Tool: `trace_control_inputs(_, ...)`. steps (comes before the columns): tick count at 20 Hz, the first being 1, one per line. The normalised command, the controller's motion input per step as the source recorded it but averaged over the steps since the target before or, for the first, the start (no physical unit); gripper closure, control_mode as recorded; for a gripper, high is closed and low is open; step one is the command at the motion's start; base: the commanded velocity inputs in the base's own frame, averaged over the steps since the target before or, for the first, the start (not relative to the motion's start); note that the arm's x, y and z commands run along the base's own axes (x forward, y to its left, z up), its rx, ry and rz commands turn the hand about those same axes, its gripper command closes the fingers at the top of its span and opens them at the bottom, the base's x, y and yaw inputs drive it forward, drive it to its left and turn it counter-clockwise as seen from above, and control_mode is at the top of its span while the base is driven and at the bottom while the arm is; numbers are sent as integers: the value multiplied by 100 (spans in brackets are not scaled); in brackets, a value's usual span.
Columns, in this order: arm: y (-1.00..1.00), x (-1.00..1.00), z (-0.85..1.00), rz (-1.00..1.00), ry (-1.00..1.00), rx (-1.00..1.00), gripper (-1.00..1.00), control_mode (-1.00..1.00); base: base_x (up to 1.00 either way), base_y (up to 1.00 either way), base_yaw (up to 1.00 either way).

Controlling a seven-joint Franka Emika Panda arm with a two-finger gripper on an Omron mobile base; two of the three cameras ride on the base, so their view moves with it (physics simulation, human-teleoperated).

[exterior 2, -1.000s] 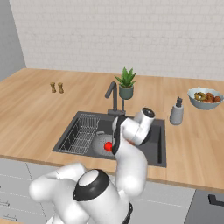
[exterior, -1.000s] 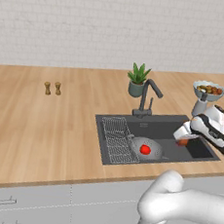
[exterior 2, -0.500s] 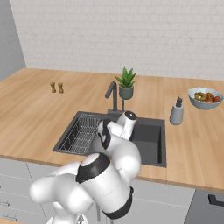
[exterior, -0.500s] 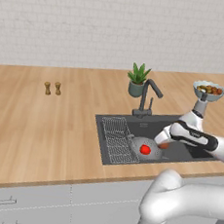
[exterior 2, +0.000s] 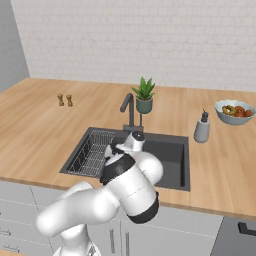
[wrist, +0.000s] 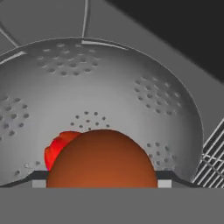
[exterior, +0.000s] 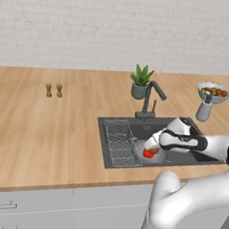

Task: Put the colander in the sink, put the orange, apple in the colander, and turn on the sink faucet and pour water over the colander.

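Note:
The silvery colander (wrist: 109,87) sits in the dark sink (exterior: 202,158), next to the wire rack (exterior: 119,142). The red apple (wrist: 59,146) lies in its bottom and shows as a red spot (exterior: 147,153) in the left base view. My gripper (wrist: 101,180) hangs low over the colander (exterior: 139,150), shut on the orange (wrist: 101,159), which hides part of the apple. In the left base view the hand (exterior: 152,146) reaches in from the right. The faucet (exterior: 151,98) stands behind the basin, spout over it; no water shows. My arm hides the colander in the right base view.
A potted plant (exterior: 141,82) stands behind the faucet. A fruit bowl (exterior: 214,92) and a soap dispenser (exterior: 203,110) sit on the counter at the right. Two small shakers (exterior: 54,90) stand far left. The sink's right half (exterior 2: 170,160) is bare.
The arm has swung left from the sink's right edge, carrying the orange, and now holds it low over the colander. The apple has not moved.

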Motion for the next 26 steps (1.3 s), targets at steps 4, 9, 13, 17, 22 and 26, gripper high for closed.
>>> trace_control_inputs(4,5,17,-49,0,6,0,100,-100,0,0,0)
trace_control_inputs(9,0,12,-32,0,0,0,100,-100,0,0,0)
trace_control_inputs(13,-1,3,-25,0,0,0,100,-100,0,0,0)
trace_control_inputs(17,-12,-20,-1,0,-3,0,-100,-100,0,0,0)
trace_control_inputs(22,-21,-22,0,0,-8,0,-100,-100,0,0,0)
trace_control_inputs(26,-7,-12,0,0,-12,0,-100,-100,0,0,0)
